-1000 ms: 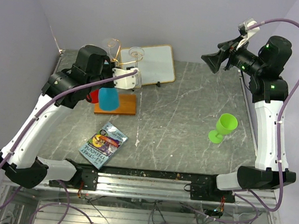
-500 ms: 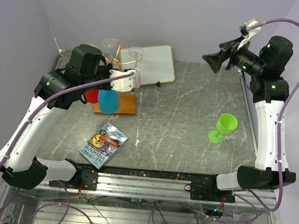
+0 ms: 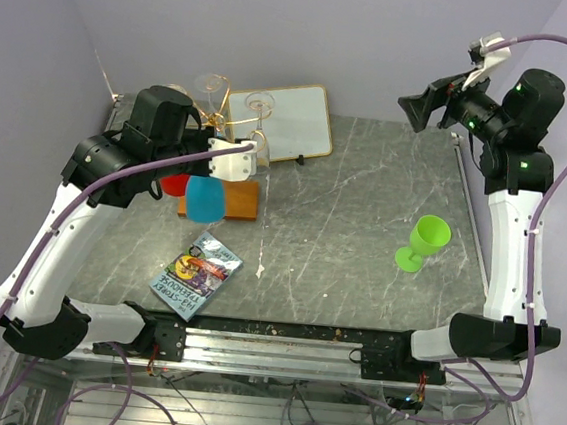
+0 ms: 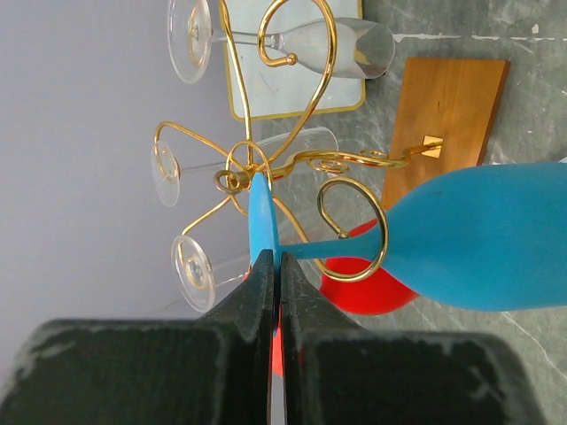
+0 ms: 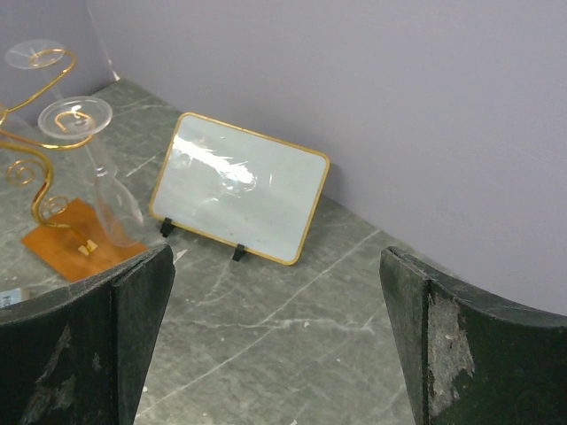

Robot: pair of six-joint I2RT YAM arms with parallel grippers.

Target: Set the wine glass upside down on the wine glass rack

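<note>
A grey marble counter [image 3: 345, 198] seen from above, with a robot arm at each near corner; the left arm [image 3: 72, 222] reaches to the far left, and the right arm [image 3: 508, 224] rises tall at the right edge.

At the back stands a white board with a gold frame [image 3: 283, 117], propped on small black feet; just left of it is the rack [image 3: 239, 200], thin gold wire curls on a stem above a flat orange-brown wooden base.

A paperback book [image 3: 195, 274] lies flat near the front left.

The blue wine glass [image 4: 478, 235] is at the rack; its stem passes through one gold curl, and its bowl shows over the left end of the wooden base; the left gripper [image 4: 273, 261] is pinched tight on the thin edge of the glass's foot.

A green goblet [image 3: 423, 241] stands upright on the right, well apart from everything else; a red glass [image 4: 363, 283] sits partly hidden behind the blue one; clear glasses [image 4: 190, 35] hang from other curls.

The right gripper [image 5: 275, 257] is spread wide and holds nothing, high above the far right corner.
</note>
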